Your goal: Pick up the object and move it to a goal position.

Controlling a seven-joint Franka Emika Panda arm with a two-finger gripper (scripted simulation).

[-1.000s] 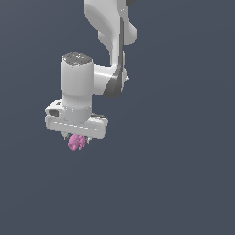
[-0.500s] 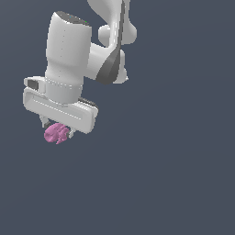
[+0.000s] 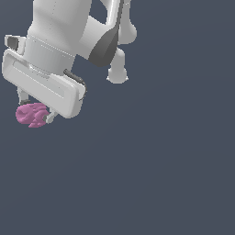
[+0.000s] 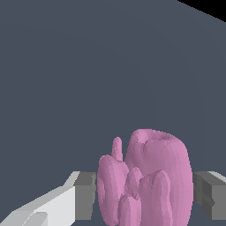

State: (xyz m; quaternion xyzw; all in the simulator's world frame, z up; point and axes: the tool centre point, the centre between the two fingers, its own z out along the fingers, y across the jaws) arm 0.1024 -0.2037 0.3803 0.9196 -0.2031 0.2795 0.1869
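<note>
The object (image 3: 31,114) is a lumpy pink-magenta blob, held under the white gripper (image 3: 36,113) at the exterior view's left. In the wrist view the object (image 4: 145,181) fills the space between the two grey finger pads (image 4: 84,196), which press on both of its sides. The gripper (image 4: 145,196) is shut on it. The white hand and arm rise above it toward the top of the exterior view, tilted. The object hangs well off the dark grey floor (image 3: 160,174).
The flat dark grey floor (image 4: 88,66) lies around the gripper in both views. A black area (image 4: 212,9) shows at one corner of the wrist view, beyond the floor's edge.
The gripper, still holding the object, has moved toward the exterior view's left and grown larger in the picture, and the hand has tilted more.
</note>
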